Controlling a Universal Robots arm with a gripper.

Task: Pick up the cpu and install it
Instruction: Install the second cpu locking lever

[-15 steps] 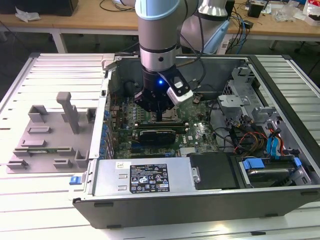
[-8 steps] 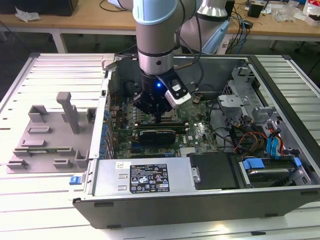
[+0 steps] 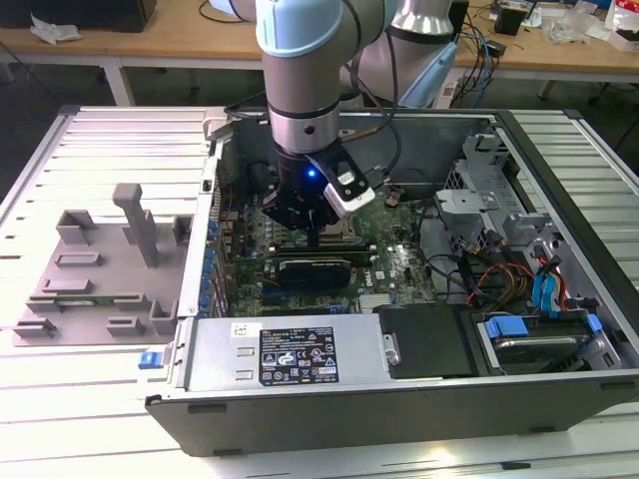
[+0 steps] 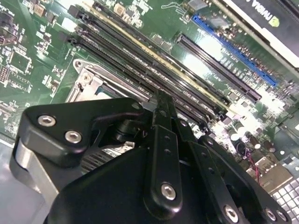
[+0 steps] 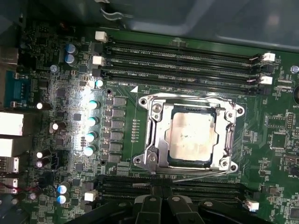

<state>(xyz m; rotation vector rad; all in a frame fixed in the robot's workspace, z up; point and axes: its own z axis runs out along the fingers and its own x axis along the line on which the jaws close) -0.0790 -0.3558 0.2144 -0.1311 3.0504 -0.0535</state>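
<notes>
Hovering inside the open computer case (image 3: 559, 180), the claw (image 3: 313, 238) hangs low over the motherboard (image 5: 196, 60). The cpu (image 5: 191, 136) lies flat within the socket frame (image 5: 154, 140), so the seating step appears done or nearly so. Claw fingers (image 4: 163, 135) look drawn together with nothing gripped, though the tips are hidden. Any following move calls for a straight vertical clearance, avoiding the memory slots (image 5: 182, 60).
</notes>
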